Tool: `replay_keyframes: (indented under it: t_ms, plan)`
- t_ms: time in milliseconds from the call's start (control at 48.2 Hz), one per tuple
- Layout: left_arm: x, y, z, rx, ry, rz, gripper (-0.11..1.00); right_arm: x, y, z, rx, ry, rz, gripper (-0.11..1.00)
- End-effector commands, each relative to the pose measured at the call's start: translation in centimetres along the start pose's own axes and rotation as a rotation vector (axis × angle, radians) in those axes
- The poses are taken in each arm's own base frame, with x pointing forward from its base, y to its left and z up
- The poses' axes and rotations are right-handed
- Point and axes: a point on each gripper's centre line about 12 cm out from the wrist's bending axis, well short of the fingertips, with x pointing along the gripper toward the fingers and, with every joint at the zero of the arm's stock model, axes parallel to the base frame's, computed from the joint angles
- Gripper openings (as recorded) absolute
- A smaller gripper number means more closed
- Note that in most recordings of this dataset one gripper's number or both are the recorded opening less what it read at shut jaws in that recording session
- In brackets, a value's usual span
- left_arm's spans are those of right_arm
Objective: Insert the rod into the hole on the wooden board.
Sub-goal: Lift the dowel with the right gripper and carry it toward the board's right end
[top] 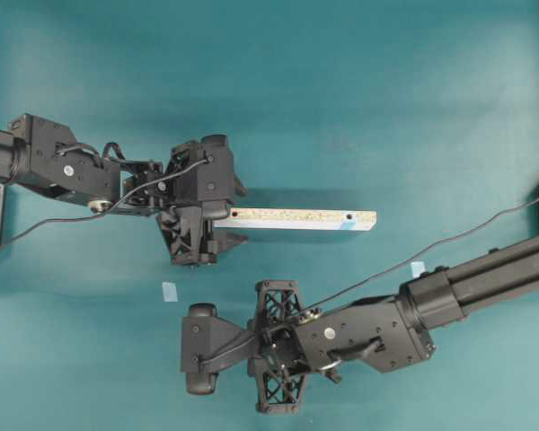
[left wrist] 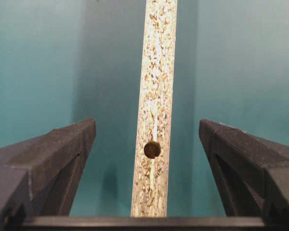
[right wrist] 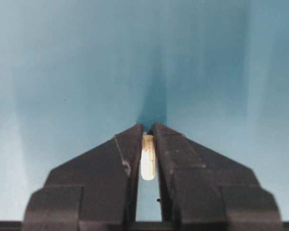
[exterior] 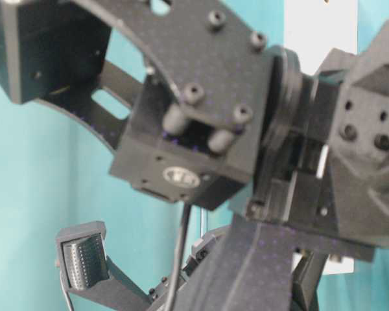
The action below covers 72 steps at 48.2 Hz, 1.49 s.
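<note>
The wooden board (top: 304,218) lies lengthwise on the teal table, with a hole (top: 349,217) near its right end beside a light-blue mark. My left gripper (top: 235,215) is open and straddles the board's left end. In the left wrist view the board (left wrist: 156,72) runs between the spread fingers (left wrist: 62,149) without touching them, and the left-end hole (left wrist: 152,149) shows. My right gripper (right wrist: 148,127) is shut on the rod (right wrist: 148,161), a short cream peg pinched near the fingertips just above the table. In the overhead view this gripper (top: 198,355) is below and left of the board, and the rod is hidden.
Two small light-blue tape squares lie on the table, one (top: 169,291) below the left gripper and one (top: 418,268) below the board's right end. A black arm (exterior: 214,129) fills most of the table-level view. Thin cables trail along both arms.
</note>
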Motion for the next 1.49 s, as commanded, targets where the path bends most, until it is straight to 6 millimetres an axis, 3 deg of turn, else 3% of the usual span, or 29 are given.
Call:
replay_keyframes:
  t_ms: [0,311,540,1017,1474]
  plan:
    - [-0.3,0.1,0.7,0.002,-0.026,0.002,1.0,-2.0,0.6,1.6,-0.014,-0.064,0.023,0.11]
    - [-0.4,0.1,0.7,0.001,-0.026,0.002,1.0,-6.6,-0.4,4.7,-0.014,-0.265,0.096,0.11]
    - [-0.4,0.1,0.6,0.001,-0.025,0.002,1.0,-9.1,-1.6,5.0,0.002,-0.379,0.155,0.11]
    - [-0.4,0.1,0.6,0.002,-0.025,0.002,1.0,-13.0,-5.1,4.0,0.044,-0.526,0.209,0.11]
    - [-0.3,0.1,0.4,0.005,-0.018,0.002,1.0,-15.8,-9.3,0.1,0.053,-0.728,0.282,0.11]
